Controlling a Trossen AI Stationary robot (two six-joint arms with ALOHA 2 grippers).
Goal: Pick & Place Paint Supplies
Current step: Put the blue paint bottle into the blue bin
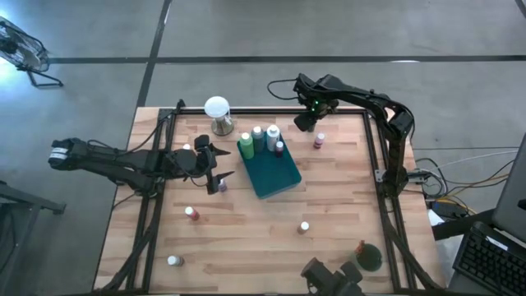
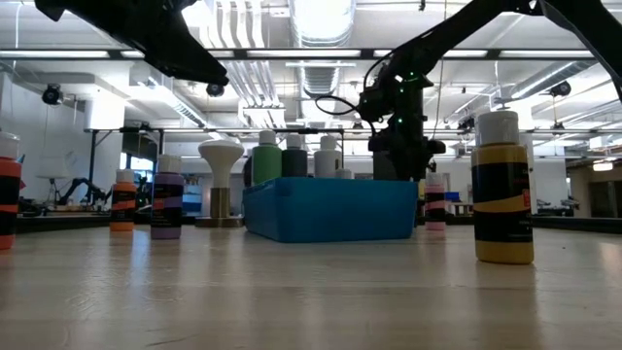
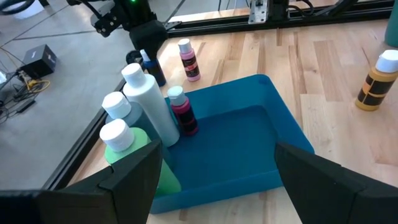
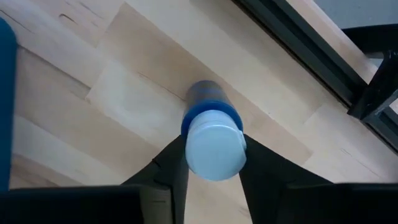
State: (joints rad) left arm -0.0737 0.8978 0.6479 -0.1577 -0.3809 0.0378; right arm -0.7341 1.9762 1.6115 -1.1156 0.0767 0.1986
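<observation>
Wooden table [image 1: 329,197] fills mid-frame; upper right, our right gripper [image 4: 211,163] has fingers clamped on a blue bottle [image 4: 211,140], likely bound for the tray [image 1: 275,177]. Left gripper [image 1: 220,174], fingers apart, waits beside the tray.

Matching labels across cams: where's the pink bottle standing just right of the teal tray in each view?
High view: pink bottle on the table right of the teal tray.
Low view: just past the tray's right end, behind it.
Left wrist view: upper middle, beyond the tray's far rim.
Right wrist view: not in it; only the blue bottle in the right gripper.
Shared landmark: the teal tray.
</observation>
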